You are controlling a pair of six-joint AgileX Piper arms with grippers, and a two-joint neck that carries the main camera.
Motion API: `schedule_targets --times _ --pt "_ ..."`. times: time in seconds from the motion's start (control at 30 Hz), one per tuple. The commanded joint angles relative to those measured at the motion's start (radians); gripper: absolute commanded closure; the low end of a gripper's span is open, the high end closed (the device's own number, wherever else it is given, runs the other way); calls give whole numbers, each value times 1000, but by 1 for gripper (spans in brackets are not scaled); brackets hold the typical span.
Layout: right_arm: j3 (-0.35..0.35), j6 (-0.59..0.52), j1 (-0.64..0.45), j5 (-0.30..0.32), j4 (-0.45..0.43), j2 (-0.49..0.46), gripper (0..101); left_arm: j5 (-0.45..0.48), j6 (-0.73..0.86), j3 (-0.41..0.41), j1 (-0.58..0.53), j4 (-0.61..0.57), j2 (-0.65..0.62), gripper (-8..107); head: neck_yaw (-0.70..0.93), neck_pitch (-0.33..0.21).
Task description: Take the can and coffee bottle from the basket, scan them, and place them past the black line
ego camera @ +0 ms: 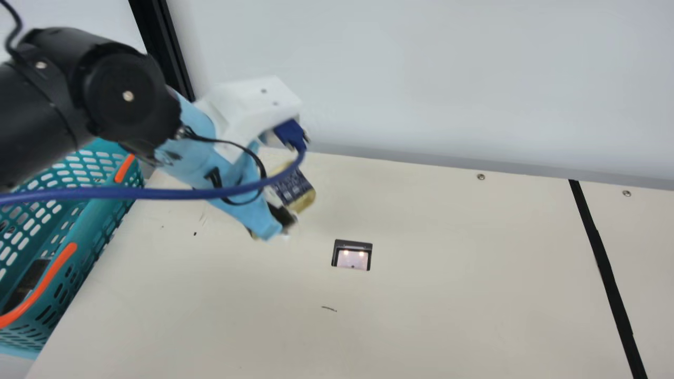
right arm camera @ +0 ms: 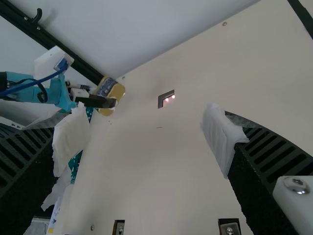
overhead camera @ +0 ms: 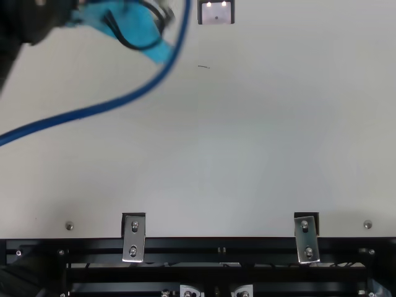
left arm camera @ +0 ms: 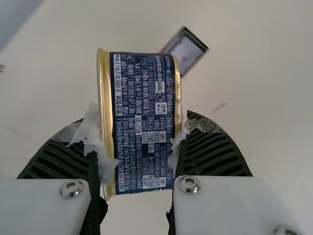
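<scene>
My left gripper [ego camera: 281, 213] is in the main view over the table, between the basket [ego camera: 84, 216] and the scanner window [ego camera: 352, 259]. It holds the gold-rimmed, dark blue can [ego camera: 295, 190] above the tabletop. Seen in the left wrist view, the can [left arm camera: 144, 117] is clamped between both fingers of the left gripper [left arm camera: 139, 152], its printed label facing that camera. The right wrist view has my right gripper [right arm camera: 146, 142] open with nothing between its padded fingers. Something dark [ego camera: 31, 279] lies inside the basket; whether it is the coffee bottle, I cannot tell.
The black line [ego camera: 605, 258] crosses the table at the right. A pale wall [ego camera: 421, 79] rises behind the table's back edge. A blue cable [ego camera: 158, 193] hangs along the left arm. Metal brackets [overhead camera: 133, 238] sit on the frame at the front edge.
</scene>
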Motion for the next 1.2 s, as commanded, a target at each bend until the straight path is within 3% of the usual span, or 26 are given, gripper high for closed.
schedule_targets --times 0.0,0.43,0.87,0.9,0.93,1.17 --pt "0 0 0 0 0 0 0 19 48 14 -15 -65 12 89 -11 -2" --pt "0 0 0 0 0 0 0 77 247 77 -104 -240 109 89 -11 -2" --pt "0 0 0 0 0 0 0 7 355 154 -142 -272 190 89 -11 -2" --pt "0 0 0 0 0 0 0 -5 361 160 -141 -279 189 72 -11 -2" --pt "0 0 0 0 0 0 0 -18 364 166 -138 -291 184 9 -11 -2" --pt "-12 -30 -11 -6 19 22 0 -75 404 211 -44 -524 51 9 -11 -2"
